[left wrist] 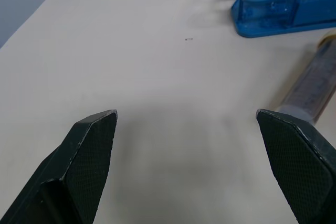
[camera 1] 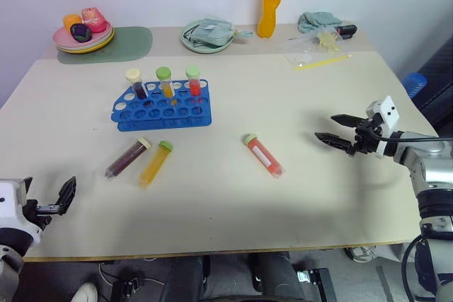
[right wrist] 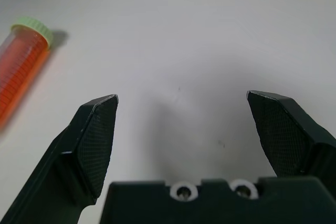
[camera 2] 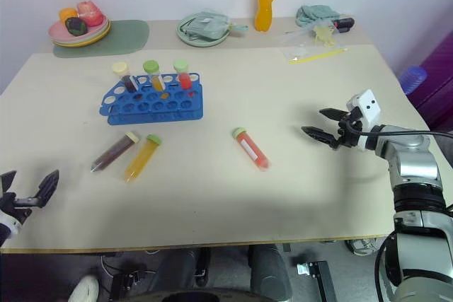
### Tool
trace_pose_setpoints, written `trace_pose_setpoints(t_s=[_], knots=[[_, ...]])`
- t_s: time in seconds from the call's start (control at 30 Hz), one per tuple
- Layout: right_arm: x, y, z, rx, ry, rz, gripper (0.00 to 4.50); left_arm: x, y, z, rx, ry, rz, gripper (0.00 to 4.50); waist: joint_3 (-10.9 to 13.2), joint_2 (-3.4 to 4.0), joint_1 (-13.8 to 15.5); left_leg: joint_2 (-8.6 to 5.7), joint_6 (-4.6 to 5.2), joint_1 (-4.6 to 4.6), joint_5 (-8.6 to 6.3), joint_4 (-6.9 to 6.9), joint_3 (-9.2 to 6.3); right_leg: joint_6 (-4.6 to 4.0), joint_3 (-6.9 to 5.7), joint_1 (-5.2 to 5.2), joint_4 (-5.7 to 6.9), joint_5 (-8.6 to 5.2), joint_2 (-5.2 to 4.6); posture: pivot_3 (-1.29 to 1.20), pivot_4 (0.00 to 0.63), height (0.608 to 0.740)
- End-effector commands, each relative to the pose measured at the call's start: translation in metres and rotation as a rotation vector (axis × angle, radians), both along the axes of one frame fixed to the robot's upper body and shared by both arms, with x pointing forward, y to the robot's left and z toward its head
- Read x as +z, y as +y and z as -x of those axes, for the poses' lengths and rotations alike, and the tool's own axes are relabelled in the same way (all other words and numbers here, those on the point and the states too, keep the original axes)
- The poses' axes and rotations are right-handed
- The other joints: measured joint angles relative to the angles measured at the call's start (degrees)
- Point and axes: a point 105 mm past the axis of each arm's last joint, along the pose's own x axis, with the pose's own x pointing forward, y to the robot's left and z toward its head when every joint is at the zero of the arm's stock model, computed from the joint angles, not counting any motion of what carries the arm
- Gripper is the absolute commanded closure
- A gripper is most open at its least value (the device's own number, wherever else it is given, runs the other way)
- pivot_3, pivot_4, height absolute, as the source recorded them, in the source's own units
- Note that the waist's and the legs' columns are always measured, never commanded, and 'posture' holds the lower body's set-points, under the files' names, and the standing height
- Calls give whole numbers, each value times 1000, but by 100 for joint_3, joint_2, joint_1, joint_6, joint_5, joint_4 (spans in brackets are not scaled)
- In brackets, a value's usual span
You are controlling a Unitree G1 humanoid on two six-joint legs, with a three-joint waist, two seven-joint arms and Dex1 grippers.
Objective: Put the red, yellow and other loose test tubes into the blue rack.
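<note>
Right eye view: right pincer (camera 2: pixel 319 124) gapes empty; toward the robot's left lies the red tube (camera 2: pixel 250 148) on the worktop (camera 2: pixel 297 196), cap away, probably nearer this arm than the splayed left pincer (camera 2: pixel 32 187).

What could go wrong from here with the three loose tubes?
The purple tube and yellow tube lie nearly touching, so grasping one may knock the other rolling. The rack already holds three standing tubes at the back; an insertion could bump them. The red tube lies flat and must be uprighted by the open right gripper.
</note>
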Motion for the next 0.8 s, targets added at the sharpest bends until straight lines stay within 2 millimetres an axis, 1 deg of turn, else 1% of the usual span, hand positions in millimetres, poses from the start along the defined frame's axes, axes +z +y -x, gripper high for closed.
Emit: trace_pose_setpoints(t_s=[0.03,0.3,0.4,0.47,0.5,0.57,0.63,0.67,0.73,0.8], knots=[[19,-2,-5,4,-61,16,148,5,-3,1,0,-19,-18,145,0,0,-3,0,0,0,0,0,0,0,-1,0,1,0,1,0,150,729],[27,1,-11,-19,-96,40,148,11,-4,-4,-20,-37,-28,145,0,0,4,0,0,1,0,6,2,1,-2,4,2,1,9,0,150,729],[34,10,-11,-18,-102,34,148,15,-10,-11,-59,-44,-39,145,0,0,-2,0,1,1,0,7,2,1,-2,4,3,1,20,0,150,729],[40,24,-9,-3,-104,16,148,18,-19,-19,-108,-54,-39,145,0,1,3,1,1,2,0,7,2,1,-1,4,5,1,23,0,150,729],[44,34,-6,13,-85,16,148,21,-34,-29,-181,-69,-21,145,0,1,8,1,0,2,0,7,1,1,-1,3,6,1,23,0,150,729],[48,51,1,30,-43,19,148,24,-64,-44,-332,-84,14,145,0,2,41,2,1,1,1,11,-2,2,-2,4,9,1,23,0,150,729],[49,70,9,33,21,37,148,22,-90,-51,-477,-60,27,145,-1,0,39,1,1,1,1,16,-4,2,-1,6,10,1,23,0,150,729],[45,79,13,17,89,63,148,19,-103,-52,-556,-38,19,145,-1,1,24,1,1,0,0,16,-3,2,-1,6,10,1,21,0,150,729],[34,89,19,-66,193,230,148,13,-132,-51,-726,14,13,145,-2,5,-5,1,2,-1,-1,13,-3,1,1,0,11,1,5,0,150,729],[32,107,29,-77,258,270,148,5,-156,-46,-872,59,9,145,-2,7,-14,1,2,-4,-1,5,-1,0,5,-11,10,0,2,0,150,729]])
